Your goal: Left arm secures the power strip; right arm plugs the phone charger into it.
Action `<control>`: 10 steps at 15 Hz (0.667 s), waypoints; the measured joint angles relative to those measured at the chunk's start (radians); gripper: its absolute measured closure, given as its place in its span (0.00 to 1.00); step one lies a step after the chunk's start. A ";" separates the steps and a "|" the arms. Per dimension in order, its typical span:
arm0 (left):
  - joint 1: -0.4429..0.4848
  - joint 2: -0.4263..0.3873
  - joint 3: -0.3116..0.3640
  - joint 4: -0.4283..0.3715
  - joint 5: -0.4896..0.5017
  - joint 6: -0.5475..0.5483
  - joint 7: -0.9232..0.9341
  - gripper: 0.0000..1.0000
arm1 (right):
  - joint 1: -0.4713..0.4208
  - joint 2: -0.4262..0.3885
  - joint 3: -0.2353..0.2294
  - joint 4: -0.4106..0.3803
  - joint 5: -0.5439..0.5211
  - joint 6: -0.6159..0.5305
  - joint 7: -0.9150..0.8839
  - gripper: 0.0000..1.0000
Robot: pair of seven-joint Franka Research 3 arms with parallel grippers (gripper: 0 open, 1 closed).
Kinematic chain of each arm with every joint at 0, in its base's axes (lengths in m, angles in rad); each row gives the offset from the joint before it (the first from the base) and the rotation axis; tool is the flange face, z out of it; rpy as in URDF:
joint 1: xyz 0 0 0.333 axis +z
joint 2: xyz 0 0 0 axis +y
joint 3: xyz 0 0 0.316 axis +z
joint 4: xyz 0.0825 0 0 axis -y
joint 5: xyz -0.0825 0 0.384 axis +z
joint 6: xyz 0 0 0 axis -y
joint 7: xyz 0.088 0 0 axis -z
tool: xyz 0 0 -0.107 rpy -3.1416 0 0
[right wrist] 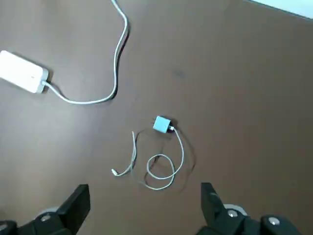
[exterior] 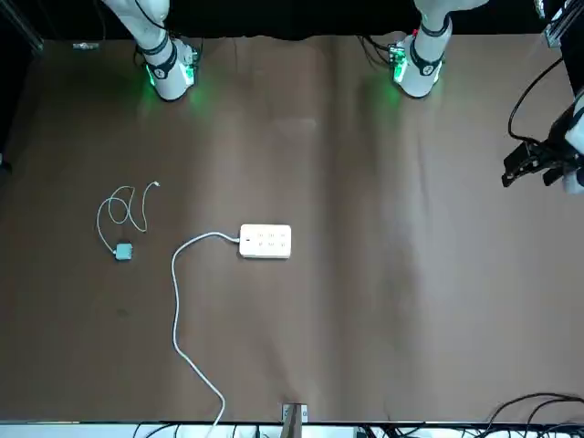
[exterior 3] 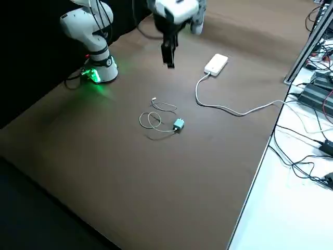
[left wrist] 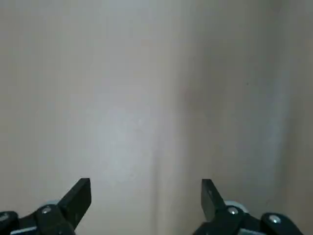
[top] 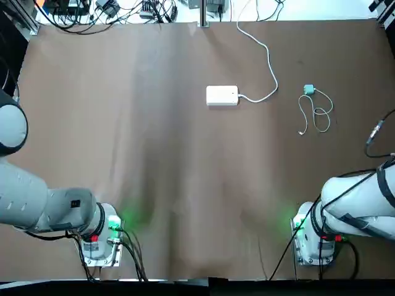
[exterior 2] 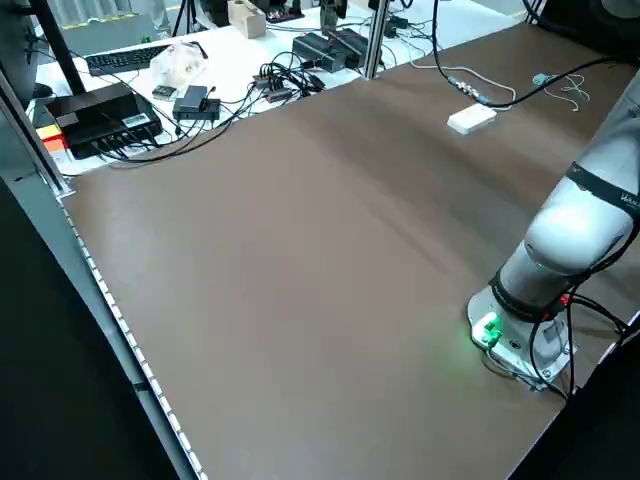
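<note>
The white power strip (top: 221, 95) (exterior: 265, 242) (exterior 3: 216, 64) lies flat at the middle of the table's far half, and nothing touches it. To its right sits the teal phone charger (top: 308, 90) (exterior: 123, 251) (right wrist: 162, 124), with its thin white cable (top: 318, 115) looped toward the robot. My right gripper (right wrist: 145, 200) (exterior 3: 169, 62) hangs open high above the table, on the near side of the charger, holding nothing. Over bare table at the left edge my left gripper (left wrist: 145, 196) (exterior: 531, 169) stands open and empty, far from the strip.
The strip's thick white cord (top: 266, 61) curves away to the far edge by a metal post (top: 202, 13). A black cable with a grey connector (top: 374, 131) hangs at the right edge. Boxes and wires (exterior 2: 190, 95) crowd the bench beyond the table.
</note>
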 joint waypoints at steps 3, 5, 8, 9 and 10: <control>0.000 0.000 -0.001 -0.023 0.000 0.001 0.000 0.00 | -0.048 0.058 0.000 -0.002 0.071 0.014 -0.214 0.00; 0.000 0.000 -0.001 -0.039 0.000 0.010 0.001 0.01 | -0.084 0.100 0.000 -0.005 0.123 0.014 -0.401 0.00; -0.001 0.000 -0.003 -0.106 0.000 0.099 0.001 0.01 | -0.155 0.189 0.000 -0.010 0.228 0.011 -0.835 0.00; -0.001 0.000 -0.003 -0.124 -0.001 0.121 0.001 0.01 | -0.164 0.210 0.000 -0.011 0.238 0.010 -0.897 0.00; -0.001 0.000 -0.004 -0.142 -0.004 0.140 0.001 0.01 | -0.171 0.231 0.000 -0.012 0.249 0.007 -0.945 0.00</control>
